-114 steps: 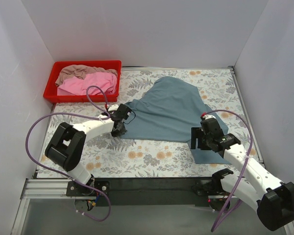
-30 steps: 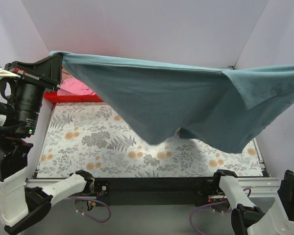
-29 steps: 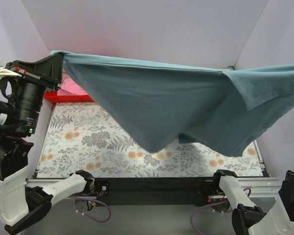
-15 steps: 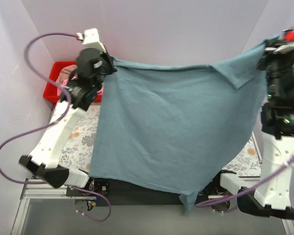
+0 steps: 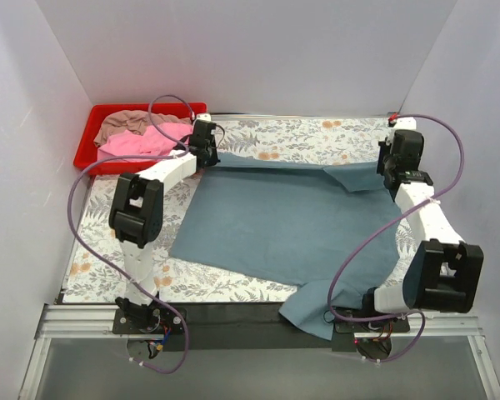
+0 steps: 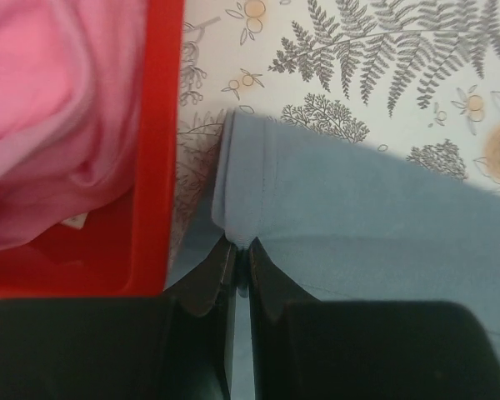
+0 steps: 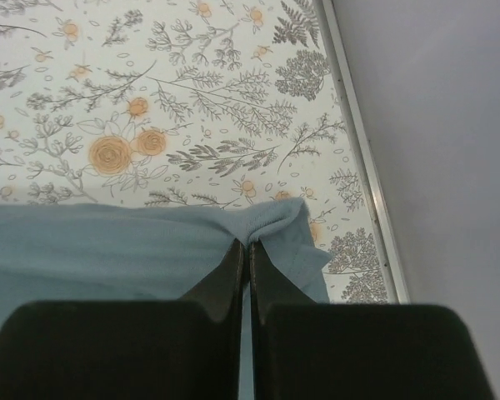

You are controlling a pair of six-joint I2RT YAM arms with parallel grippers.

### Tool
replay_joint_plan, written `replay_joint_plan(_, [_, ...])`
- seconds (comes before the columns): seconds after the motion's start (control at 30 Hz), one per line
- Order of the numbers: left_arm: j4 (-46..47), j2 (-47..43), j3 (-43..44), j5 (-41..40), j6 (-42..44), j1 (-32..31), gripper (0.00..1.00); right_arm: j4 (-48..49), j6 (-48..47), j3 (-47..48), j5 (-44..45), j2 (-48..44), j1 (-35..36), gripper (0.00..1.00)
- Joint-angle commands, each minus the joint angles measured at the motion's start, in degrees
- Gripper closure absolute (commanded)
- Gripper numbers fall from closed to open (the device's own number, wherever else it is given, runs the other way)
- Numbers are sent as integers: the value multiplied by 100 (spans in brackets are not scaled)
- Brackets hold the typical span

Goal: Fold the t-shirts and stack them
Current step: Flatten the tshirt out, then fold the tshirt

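Lying spread nearly flat, the blue-grey t-shirt (image 5: 283, 225) covers the middle of the floral table (image 5: 100, 242), its near part spilling over the front edge and a flap near the far right corner turned over. Its far corners are both pinched: the left gripper (image 6: 242, 248) is closed on the one just beside the red tray (image 5: 83, 157), and the right gripper (image 7: 247, 244) on the one near the right rail. I judge the task barely begun, since this shirt shows no fold yet and the pink t-shirt (image 5: 154, 140) and beige t-shirt (image 5: 133, 122) lie crumpled in the tray.
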Motion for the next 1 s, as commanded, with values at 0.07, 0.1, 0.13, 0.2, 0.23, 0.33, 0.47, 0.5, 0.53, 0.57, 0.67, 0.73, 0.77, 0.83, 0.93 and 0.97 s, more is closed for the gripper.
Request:
replay_joint_plan(0.07, [491,520,631,138,147,98,100,848,330,129,316,310,-218,99])
replay_joint_plan(0.1, [491,556,718,199,95,98,100,839,331,147,307,328,-227,99])
replay_joint_plan(0.13, [500,574,754,226,68,98,100,839,339,173,307,337,-236,99])
replay_joint_plan(0.2, [500,617,859,278,59,98,100,804,357,191,280,293,-271,99])
replay_joint_plan(0.23, [491,618,877,296,50,107,100,717,357,191,263,258,-280,99])
replay_joint_plan(0.33, [456,504,886,314,85,107,100,324,603,199,254,-5,-297,99])
replay_joint_plan(0.47, [342,337,877,305,190,116,100,-390,998,165,280,-295,-297,99])
replay_joint_plan(0.5, [324,319,877,296,217,142,100,-548,1138,147,306,-340,-297,99])
replay_joint_plan(0.53, [298,293,869,270,226,151,100,-697,1235,129,350,-427,-297,99])
replay_joint_plan(0.57, [228,284,851,244,243,151,100,-986,1297,60,377,-480,-297,99])
replay_joint_plan(0.67, [114,240,781,278,235,177,100,-1461,1517,-29,342,-656,-306,99])
replay_joint_plan(0.73, [96,187,702,314,226,177,100,-1682,1657,-108,272,-805,-306,99])
replay_joint_plan(0.77, [61,144,649,349,208,177,100,-1814,1710,-152,202,-858,-306,99])
replay_joint_plan(0.83, [-1,91,588,358,156,169,100,-1841,1842,-336,79,-1033,-306,99])
replay_joint_plan(0.93, [-159,-50,482,332,129,169,100,-1929,2009,-617,-159,-1218,-306,99])
replay_joint_plan(0.97, [-255,-85,465,323,120,177,100,-1956,2079,-696,-246,-1254,-306,99])
